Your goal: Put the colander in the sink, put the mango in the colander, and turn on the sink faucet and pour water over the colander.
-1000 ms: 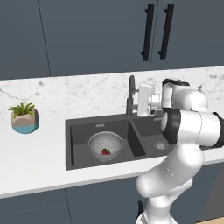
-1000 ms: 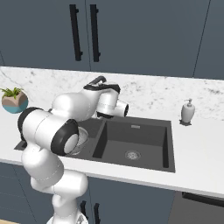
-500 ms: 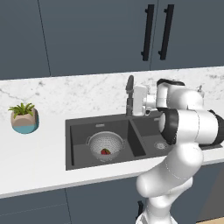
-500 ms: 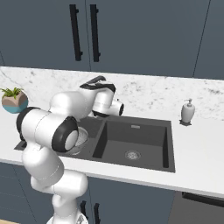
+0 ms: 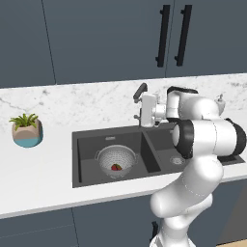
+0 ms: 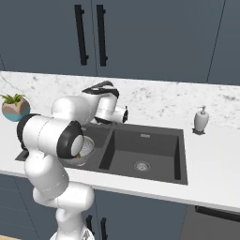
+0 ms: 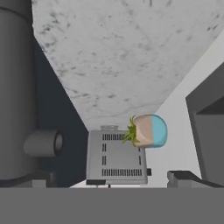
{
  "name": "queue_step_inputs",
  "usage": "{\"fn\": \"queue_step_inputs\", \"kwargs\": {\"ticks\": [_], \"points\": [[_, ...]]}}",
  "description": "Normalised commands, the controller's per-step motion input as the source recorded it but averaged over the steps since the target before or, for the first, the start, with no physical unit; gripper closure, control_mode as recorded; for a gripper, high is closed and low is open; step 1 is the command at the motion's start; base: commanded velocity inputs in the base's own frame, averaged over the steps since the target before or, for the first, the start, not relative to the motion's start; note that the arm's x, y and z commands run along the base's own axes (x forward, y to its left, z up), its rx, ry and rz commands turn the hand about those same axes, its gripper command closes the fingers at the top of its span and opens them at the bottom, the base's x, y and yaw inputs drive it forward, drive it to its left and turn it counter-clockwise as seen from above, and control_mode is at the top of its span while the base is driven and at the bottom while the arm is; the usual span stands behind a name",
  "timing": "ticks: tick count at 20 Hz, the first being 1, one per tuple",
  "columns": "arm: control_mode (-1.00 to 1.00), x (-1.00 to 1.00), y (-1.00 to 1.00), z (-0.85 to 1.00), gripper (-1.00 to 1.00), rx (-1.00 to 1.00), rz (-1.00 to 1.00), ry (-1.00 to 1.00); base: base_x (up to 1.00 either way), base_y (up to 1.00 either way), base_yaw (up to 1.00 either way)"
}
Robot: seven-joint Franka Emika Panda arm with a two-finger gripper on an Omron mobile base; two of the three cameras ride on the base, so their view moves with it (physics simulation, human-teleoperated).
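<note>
The silver colander [image 5: 107,157] sits in the left basin of the dark sink [image 5: 91,143], with the reddish mango [image 5: 116,167] inside it. In the right base view a sliver of the colander [image 6: 88,146] shows behind my arm. My gripper [image 5: 142,117] is level with the back rim of the sink, right against the dark faucet [image 5: 140,90], whose bent top rises above the hand. In the hand view the faucet post [image 7: 17,87] and its side lever [image 7: 43,143] stand just past the left fingertip [image 7: 39,179]; my gripper [image 7: 113,181] is open with nothing between the fingers. No water shows.
A potted plant [image 5: 26,130] stands on the counter at the left, and a grey slotted appliance [image 7: 116,157] lies near it in the hand view. The white soap dispenser [image 6: 201,119] is behind the sink's right end. The right basin [image 6: 154,140] holds only its drain.
My hand has slid a little to the left along the back of the sink, and the faucet's top now sits slightly further left too. Colander and mango have stayed put.
</note>
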Motion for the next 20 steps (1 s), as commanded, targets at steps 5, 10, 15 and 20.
{"fn": "queue_step_inputs", "kwargs": {"ticks": [5,10,15,20], "points": [[-1.00,0.36,-0.06,0.05,-1.00,0.00,0.00,0.05,0.00,0.00,0.00],[-1.00,0.34,-0.14,0.10,-1.00,0.01,0.00,0.10,0.00,0.00,0.00],[-1.00,0.31,-0.17,0.08,-1.00,0.02,0.00,0.11,0.00,0.00,0.00],[-1.00,0.28,-0.17,0.07,-1.00,0.02,0.00,0.08,0.00,0.00,0.00]]}}
